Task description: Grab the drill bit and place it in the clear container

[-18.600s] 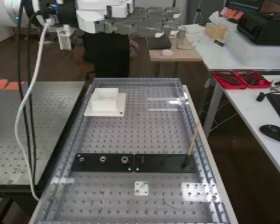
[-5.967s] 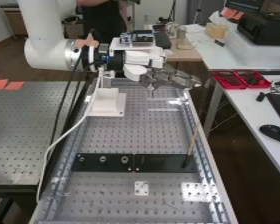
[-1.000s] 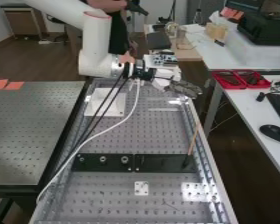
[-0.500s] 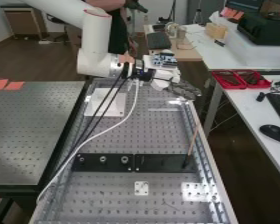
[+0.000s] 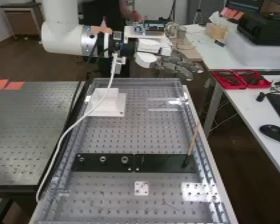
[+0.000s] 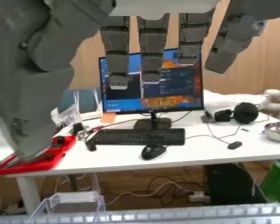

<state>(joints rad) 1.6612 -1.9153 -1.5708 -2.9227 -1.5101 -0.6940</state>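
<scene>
Hand (image 5: 179, 65): set wide, fingers extended and thumb apart from them, with nothing held between. Clock positions refer to the high view, dial centred on the perforated worktop (image 5: 117, 135), far end at 12 o'clock. The hand is positioned above the far end, between 12 and 1 o'clock, fingers directed toward 3 o'clock.

Which item is the drill bit cannot be told with certainty. Three small metal pieces (image 5: 103, 159) are seated in a row in a black plate at 8 o'clock. A second black plate (image 5: 157, 163), just beside it, lies at 4 o'clock; a slender brown rod (image 5: 192, 142) stands tilted at its outer end. The clear container (image 6: 69, 197) is located near the long rim of the worktop, its faint outline at 1 o'clock. A white block on a square base (image 5: 109, 106) occupies 11 o'clock. Red trays (image 5: 240, 79) rest on the adjacent white worktop (image 5: 247, 107), between 1 and 2 o'clock.
</scene>
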